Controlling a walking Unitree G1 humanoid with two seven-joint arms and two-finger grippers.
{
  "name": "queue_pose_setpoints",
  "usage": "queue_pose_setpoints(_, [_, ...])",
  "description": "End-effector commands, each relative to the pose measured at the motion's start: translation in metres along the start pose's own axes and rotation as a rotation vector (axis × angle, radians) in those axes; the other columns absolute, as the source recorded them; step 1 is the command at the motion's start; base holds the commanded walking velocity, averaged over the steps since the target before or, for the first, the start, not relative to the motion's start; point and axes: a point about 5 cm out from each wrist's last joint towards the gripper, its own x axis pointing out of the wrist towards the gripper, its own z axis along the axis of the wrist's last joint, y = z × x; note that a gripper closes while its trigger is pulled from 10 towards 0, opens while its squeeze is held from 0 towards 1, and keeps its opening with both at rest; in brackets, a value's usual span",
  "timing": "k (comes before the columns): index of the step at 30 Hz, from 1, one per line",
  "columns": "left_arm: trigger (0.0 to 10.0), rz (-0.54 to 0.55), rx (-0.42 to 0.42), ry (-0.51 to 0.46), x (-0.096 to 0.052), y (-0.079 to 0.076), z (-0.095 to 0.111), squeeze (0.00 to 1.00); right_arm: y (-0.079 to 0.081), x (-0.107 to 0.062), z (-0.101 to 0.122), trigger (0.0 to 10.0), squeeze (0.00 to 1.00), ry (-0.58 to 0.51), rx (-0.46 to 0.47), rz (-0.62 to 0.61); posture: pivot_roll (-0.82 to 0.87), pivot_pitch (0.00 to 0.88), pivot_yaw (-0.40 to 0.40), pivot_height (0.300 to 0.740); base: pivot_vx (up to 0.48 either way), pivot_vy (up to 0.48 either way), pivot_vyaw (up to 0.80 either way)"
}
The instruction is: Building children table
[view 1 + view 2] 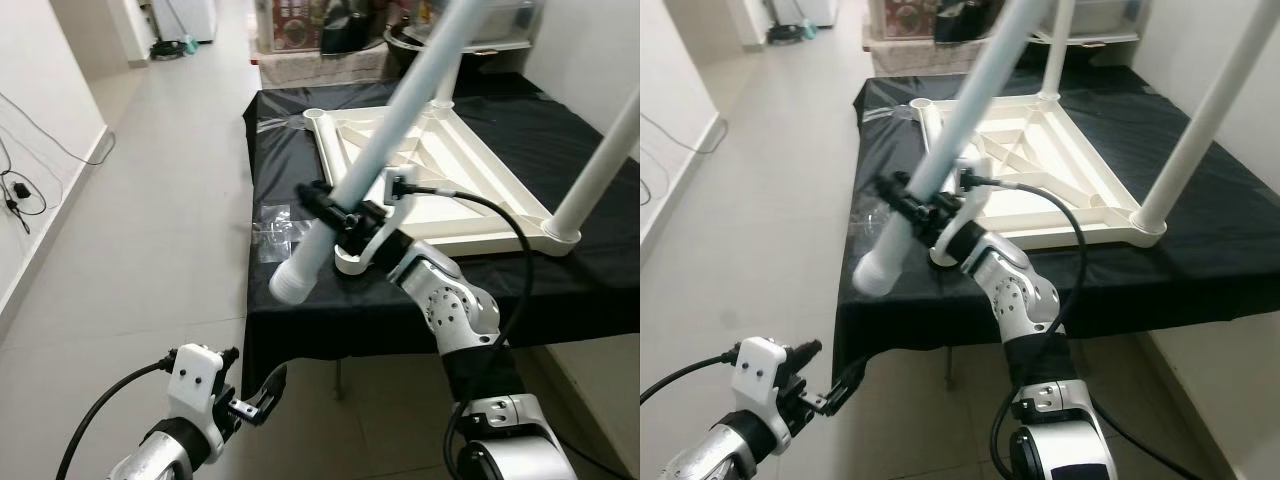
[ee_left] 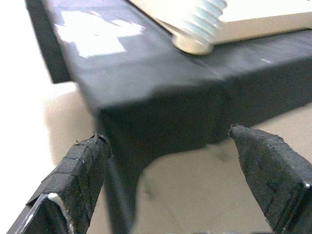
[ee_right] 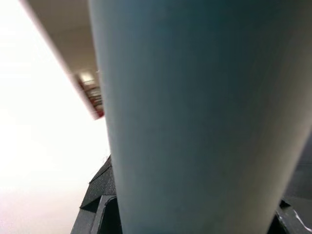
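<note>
An upturned white tabletop (image 1: 450, 170) lies on a table draped in black cloth (image 1: 300, 310). Two pale legs stand in its corners, one at the right (image 1: 600, 160) and one at the far side (image 1: 447, 75). My right gripper (image 1: 335, 212) is shut on a third pale leg (image 1: 400, 110), held tilted. The leg's threaded end (image 1: 293, 280) hangs over the cloth's front-left part, beside the empty near corner socket (image 1: 352, 262). The leg (image 3: 195, 122) looms close in the right wrist view. My left gripper (image 1: 262, 395) hangs low and open before the cloth's front edge, its fingers (image 2: 83, 161) spread wide.
A clear plastic bag (image 1: 272, 230) lies on the cloth's left side. Cables (image 1: 20, 190) trail along the left wall. Boxes and clutter (image 1: 330, 30) stand behind the table. Tiled floor (image 1: 150, 230) stretches to the left.
</note>
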Motion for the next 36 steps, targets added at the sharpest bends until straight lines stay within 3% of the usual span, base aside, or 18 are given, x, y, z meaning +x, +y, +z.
queue_pose_setpoints(1, [10.0,0.046,0.02,-0.029,0.0,0.0,0.004,0.0,-0.002,0.004,0.009,0.0,0.0,-0.046,-0.063,-0.059,0.08,0.089,0.006,0.74,0.0,0.0,0.0])
queue_pose_setpoints(3, [10.0,0.091,0.008,-0.046,0.001,-0.003,0.005,0.0,-0.006,0.006,0.017,0.0,0.0,-0.078,-0.208,-0.171,0.08,0.089,0.006,0.74,0.0,0.0,0.0])
queue_pose_setpoints(4, [10.0,0.091,0.008,-0.046,0.001,-0.003,0.005,0.0,-0.006,0.006,0.017,0.0,0.0,-0.078,-0.208,-0.171,0.08,0.089,0.006,0.74,0.0,0.0,0.0])
queue_pose_setpoints(5, [10.0,0.105,0.0,-0.051,0.002,-0.005,0.005,0.0,-0.008,0.007,0.021,3.5,0.0,-0.087,-0.288,-0.226,0.08,0.091,0.003,0.74,0.0,0.0,0.0])
queue_pose_setpoints(6, [10.0,0.11,-0.004,-0.056,0.003,-0.009,0.005,0.0,-0.009,0.008,0.025,10.0,0.0,-0.108,-0.344,-0.261,0.08,0.096,0.003,0.74,0.0,0.0,0.0])
queue_pose_setpoints(11, [10.0,0.117,-0.003,-0.094,0.008,-0.02,0.01,0.0,-0.018,0.019,0.039,10.0,0.0,-0.16,-0.413,-0.345,0.08,0.111,-0.006,0.74,0.0,0.0,0.0])
queue_pose_setpoints(16, [10.0,0.12,0.001,-0.097,0.008,-0.022,0.011,0.0,-0.017,0.022,0.038,10.0,0.0,-0.157,-0.419,-0.334,0.08,0.121,-0.002,0.74,0.0,0.0,0.0])
queue_pose_setpoints(24, [10.0,0.099,-0.007,-0.112,0.001,-0.043,0.02,0.0,-0.017,0.046,0.04,10.0,0.0,-0.093,-0.454,-0.267,0.08,0.221,-0.025,0.74,0.0,0.0,0.0])
queue_pose_setpoints(36, [10.0,0.073,-0.031,-0.118,-0.008,-0.06,0.027,0.0,-0.024,0.048,0.043,10.0,0.0,-0.002,-0.436,-0.143,0.07,0.284,-0.038,0.74,0.0,0.0,0.0])
